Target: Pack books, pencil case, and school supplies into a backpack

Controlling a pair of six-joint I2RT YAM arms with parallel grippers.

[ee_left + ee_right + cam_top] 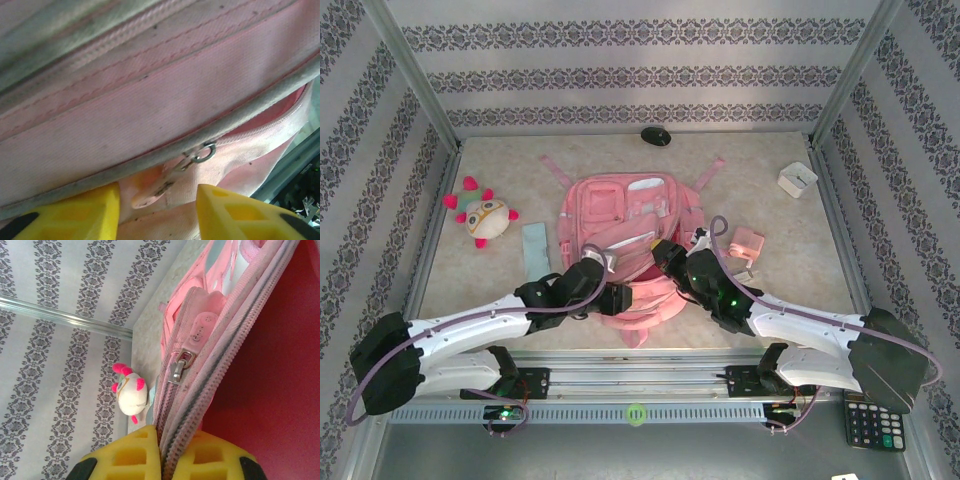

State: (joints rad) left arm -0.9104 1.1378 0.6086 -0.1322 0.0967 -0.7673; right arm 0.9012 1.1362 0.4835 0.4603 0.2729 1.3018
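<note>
You're running two arms in glossy white shells: left arm (470, 340), right arm (810, 330). Both are wearing rounded black caps (385, 365) at the thick end and black joint housings (585, 280) toward the wrist. A purple cable (460, 318) is tracing along each one. Green lights (733, 303) are glowing on the right wrist housing. Left gripper (157, 212) and right gripper (161, 455) are sporting chunky yellow fingers (75, 215) with hollow pockets and black backing.

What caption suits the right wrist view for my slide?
Right claw shut on the zipper edge of the large pink fabric backpack, white-pink plush toy beyond.
</note>
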